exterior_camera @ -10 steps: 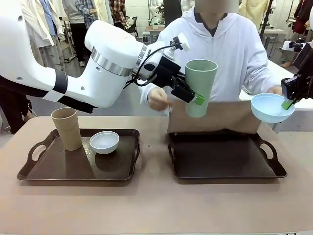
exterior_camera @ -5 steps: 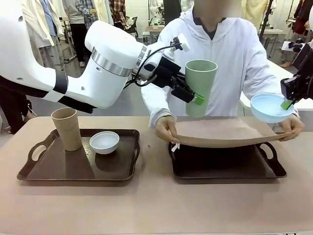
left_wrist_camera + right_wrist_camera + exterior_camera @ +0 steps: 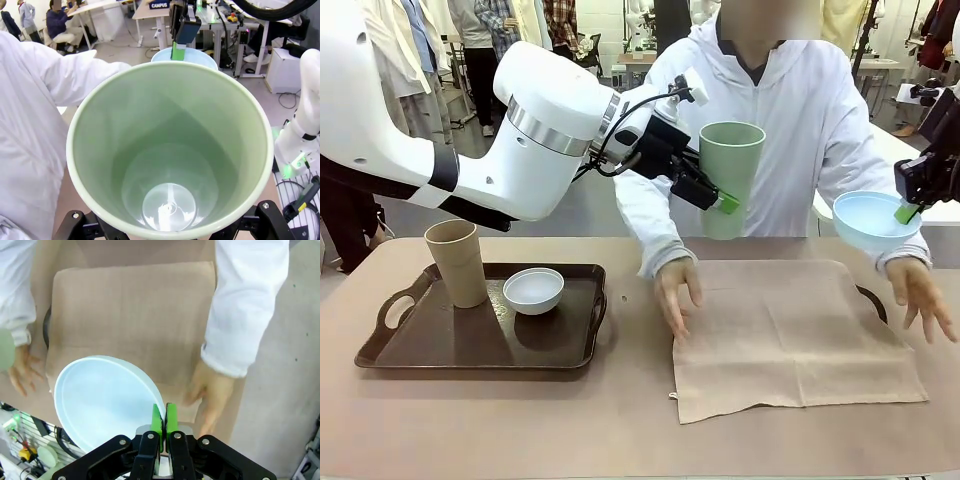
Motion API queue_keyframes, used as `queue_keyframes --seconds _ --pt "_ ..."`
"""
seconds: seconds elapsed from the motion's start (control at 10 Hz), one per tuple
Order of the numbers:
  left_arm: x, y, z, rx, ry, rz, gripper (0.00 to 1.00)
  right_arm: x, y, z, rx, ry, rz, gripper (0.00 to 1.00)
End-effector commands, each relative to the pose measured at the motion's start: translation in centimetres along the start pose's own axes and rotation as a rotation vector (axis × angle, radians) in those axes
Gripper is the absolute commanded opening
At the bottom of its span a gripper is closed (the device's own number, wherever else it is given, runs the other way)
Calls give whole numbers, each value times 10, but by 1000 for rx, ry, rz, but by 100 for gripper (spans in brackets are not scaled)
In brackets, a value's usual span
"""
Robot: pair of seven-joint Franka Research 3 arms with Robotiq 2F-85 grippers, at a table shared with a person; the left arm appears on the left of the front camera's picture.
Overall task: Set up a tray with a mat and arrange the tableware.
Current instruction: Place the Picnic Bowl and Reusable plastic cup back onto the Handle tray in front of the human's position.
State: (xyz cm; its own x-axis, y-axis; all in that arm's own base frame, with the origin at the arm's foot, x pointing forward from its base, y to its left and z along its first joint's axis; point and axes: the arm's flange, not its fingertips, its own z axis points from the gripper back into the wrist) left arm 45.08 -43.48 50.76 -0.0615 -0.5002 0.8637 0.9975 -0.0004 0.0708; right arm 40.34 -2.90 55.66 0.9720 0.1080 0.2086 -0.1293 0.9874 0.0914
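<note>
- At lower left, a tan cup and a white bowl are seen standing on a brown tray.
- At upper centre, a green cup is held aloft, clamped by the left gripper.
- At lower right, a mat is spread over a second tray, with a person's hand at its left edge.
- At the right edge, a blue bowl is pinched at its rim by the right gripper.

Mat: tan cloth, spread flat over right tray, dark handle edge exposed at far right.
Tan cup: upright on dark brown left tray.
White bowl: just beside tan cup, same tray.
Pale green cup: upright, empty, held aloft.
Light blue bowl: aloft, pinched at rim.
</note>
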Motion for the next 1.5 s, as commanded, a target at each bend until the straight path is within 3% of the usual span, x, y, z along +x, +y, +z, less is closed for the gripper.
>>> queue_keyframes --seconds 0.0,1.4 --pt "2 1 1 0 -6 0 79 0 0 -1 -4 3 0 0" --pt "2 1 1 0 -6 0 79 0 0 -1 -4 3 0 0"
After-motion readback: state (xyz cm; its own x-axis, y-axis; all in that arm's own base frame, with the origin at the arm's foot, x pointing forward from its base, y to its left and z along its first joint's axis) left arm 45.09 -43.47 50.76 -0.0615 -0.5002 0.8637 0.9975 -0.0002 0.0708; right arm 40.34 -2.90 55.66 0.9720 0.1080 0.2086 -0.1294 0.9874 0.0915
